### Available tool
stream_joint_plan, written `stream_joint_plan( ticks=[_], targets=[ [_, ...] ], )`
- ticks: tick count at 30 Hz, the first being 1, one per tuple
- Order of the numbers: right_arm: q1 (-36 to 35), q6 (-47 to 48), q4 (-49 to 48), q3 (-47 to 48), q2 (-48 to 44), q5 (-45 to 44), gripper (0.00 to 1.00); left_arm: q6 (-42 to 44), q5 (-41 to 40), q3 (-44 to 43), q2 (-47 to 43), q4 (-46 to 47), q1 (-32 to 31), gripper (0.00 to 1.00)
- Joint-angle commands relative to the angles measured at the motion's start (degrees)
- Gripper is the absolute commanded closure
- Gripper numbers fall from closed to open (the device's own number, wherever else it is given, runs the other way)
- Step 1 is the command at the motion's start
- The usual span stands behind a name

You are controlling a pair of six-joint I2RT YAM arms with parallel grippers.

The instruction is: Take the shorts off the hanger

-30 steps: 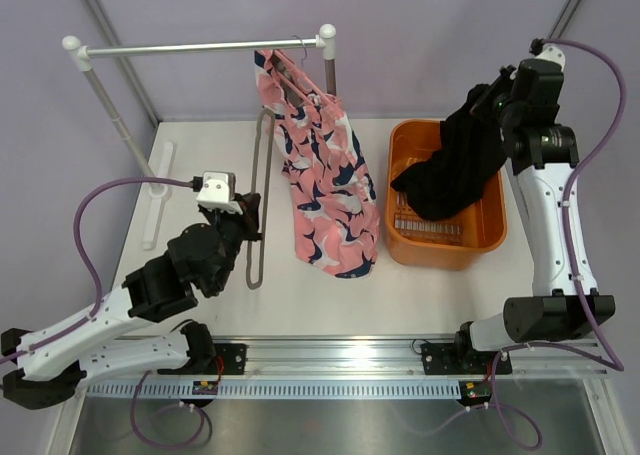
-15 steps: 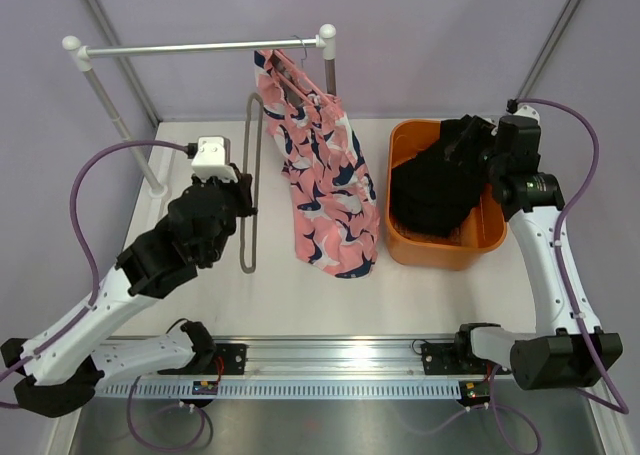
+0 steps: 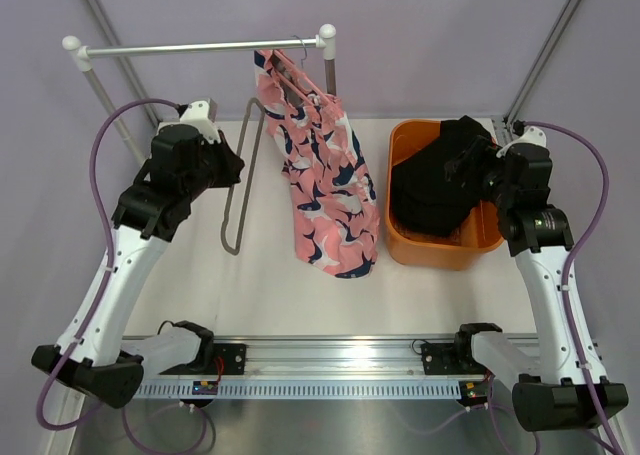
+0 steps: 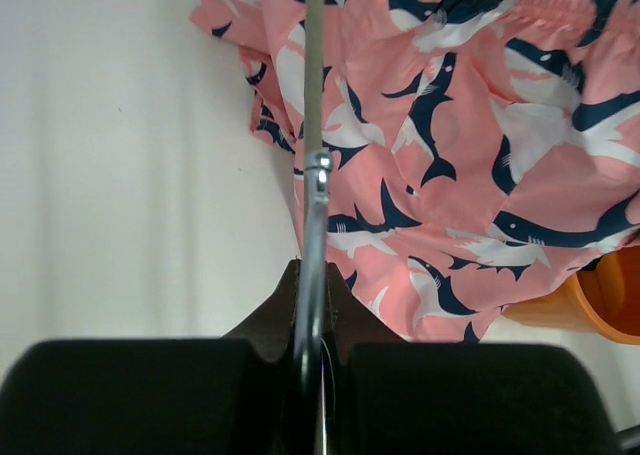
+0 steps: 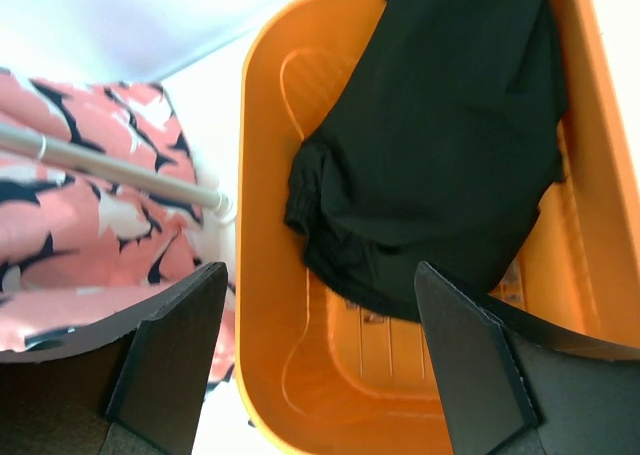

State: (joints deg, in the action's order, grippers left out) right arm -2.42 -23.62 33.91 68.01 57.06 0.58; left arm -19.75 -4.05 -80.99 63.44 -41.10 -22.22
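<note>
Looking down on a white surface (image 3: 300, 295) bearing a tube rack (image 3: 200, 47) along its far edge and an orange basket (image 3: 440, 257) on the right side. Hanging from the right end of the rack's rail, on a hanger (image 3: 284, 75) partly hidden in the waistband, pink shark-print shorts (image 3: 325, 175), draped down towards the surface just beside the basket's left wall; not possible to tell whether the hem touches down. Filling much of the basket, a black garment (image 3: 430, 190), bunched up and rising above the far rim. Raised at the left, the left fingers (image 3: 230, 165), pressed together on a second hanger (image 4: 313, 95) carrying no cloth, with a thin metal part of it running between them in the wrist view. Dangling tilted from that grip, left of the pink shorts, its upper end meeting their left edge in the overhead view. Hovering above the basket, the right fingers (image 3: 470, 163), spread wide and gripping nothing, with the black garment lying below them in the wrist view.
</note>
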Motion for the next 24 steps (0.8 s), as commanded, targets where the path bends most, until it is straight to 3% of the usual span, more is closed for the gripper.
stream_joint_plan(
  ticks=[1,10,24],
  targets=[
    [-0.13,-0.55,-2.36,-1.38,-2.38,4.42,0.15,-0.55,14.6,-4.34,2.12,1.11,3.93,1.0],
    [-0.13,-0.11,-1.57,-3.05,-5.81,6.18,0.15,2.7,16.36,-11.73,7.4,0.94,8.68,1.0],
    [-0.13,-0.03,-1.92,-5.96,-10.47,9.53,0.16,2.17,28.13,-13.75,9.24,8.93,16.24,1.0]
  ],
)
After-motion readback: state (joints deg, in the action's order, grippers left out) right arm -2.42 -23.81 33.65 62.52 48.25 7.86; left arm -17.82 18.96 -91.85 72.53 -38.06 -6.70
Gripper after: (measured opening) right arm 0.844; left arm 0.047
